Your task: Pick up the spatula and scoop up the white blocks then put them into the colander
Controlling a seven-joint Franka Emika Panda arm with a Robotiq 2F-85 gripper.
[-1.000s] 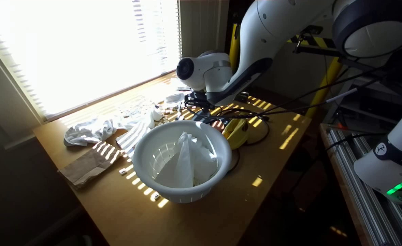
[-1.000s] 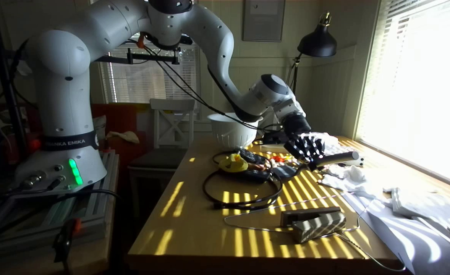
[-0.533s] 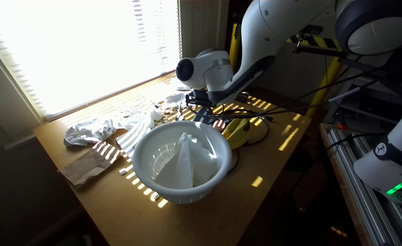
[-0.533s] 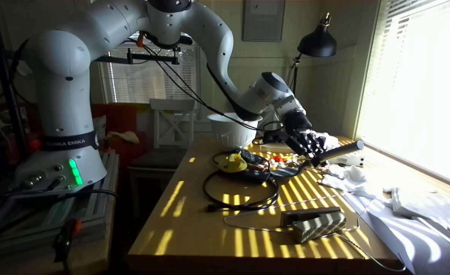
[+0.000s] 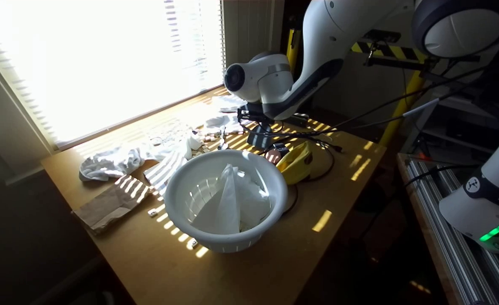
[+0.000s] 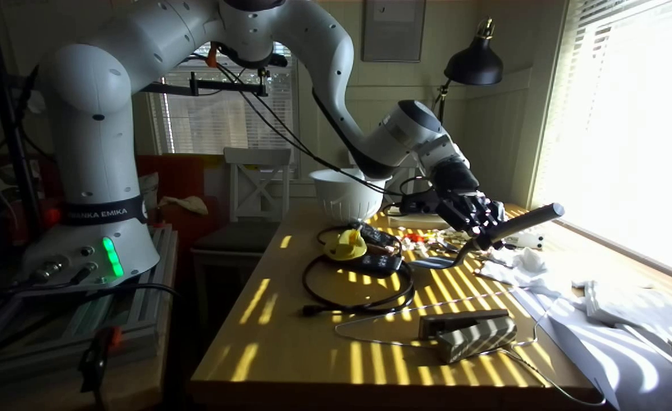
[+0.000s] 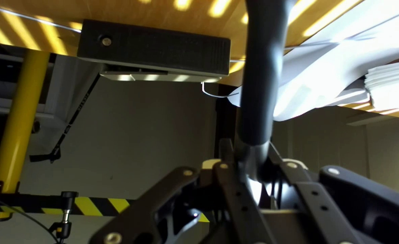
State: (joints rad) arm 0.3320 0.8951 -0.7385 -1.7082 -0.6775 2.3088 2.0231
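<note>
Gripper (image 7: 252, 156) and spatula (image 7: 262, 78) have shifted since the earlier frame; in an exterior view both now sit further right, handle end slightly higher, blade (image 6: 434, 262) right and a touch nearer; gripper clenched around the spatula, fingers either side of the metal neck where the dark handle begins; spatula tilted, handle rising right, blade low at left above or on the table (image 6: 290, 342), cannot tell which; load on blade too small to make out.

Colander (image 5: 228, 240) upright on table in both exterior views, same spot as earlier; white sheet-like stuff (image 5: 230, 203) inside, paper or cloth unclear; two small white blocks (image 5: 152, 212) on the table, one left of the colander, one just beside its near left side; more pale pieces (image 6: 421, 249) scattered just far of the blade, some red bits (image 6: 413, 237) among them, too small to sort.

Yellow item (image 5: 296, 163) beside colander, right and far; black box-shaped thing (image 6: 379, 264) next to it, black cable (image 6: 364, 311) looped on the near side; grey box-like device (image 6: 478, 339) with thin wire at the near edge, white papers (image 6: 604, 337) right of it; brown paper (image 5: 112, 205) well left of colander, crumpled white cloth (image 5: 112, 163) just far of that.
</note>
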